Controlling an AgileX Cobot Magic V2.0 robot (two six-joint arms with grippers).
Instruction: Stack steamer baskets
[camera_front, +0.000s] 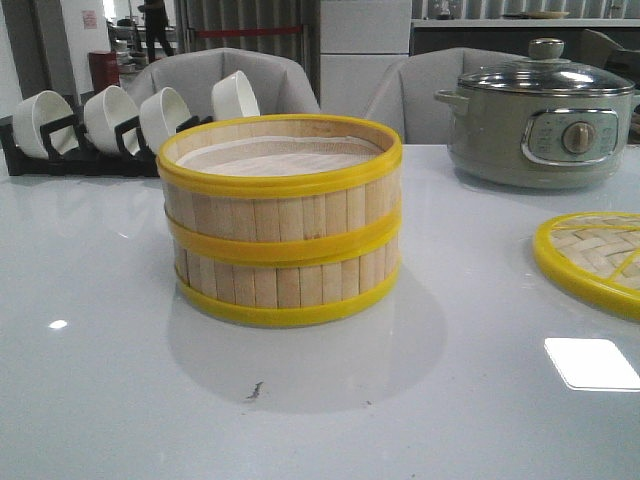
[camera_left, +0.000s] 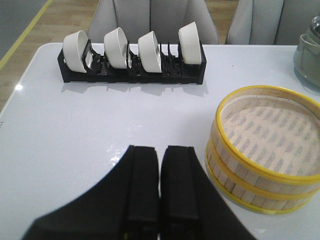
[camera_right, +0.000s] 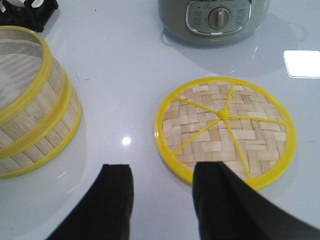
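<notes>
Steamer baskets (camera_front: 280, 225) already stacked mid-counter (camera_front: 120, 400), rims aligned. Left gripper (camera_left: 160, 187) closed, empty, beside stack. Right gripper (camera_right: 162, 192) spread, empty, over lid (camera_right: 225, 132). We judge: withdraw slowly, avoid nudging the stack.

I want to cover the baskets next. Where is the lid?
The lid lies flat on the table's right side in the front view, in front of the grey pot and right of the stacked baskets, by the right gripper.
</notes>
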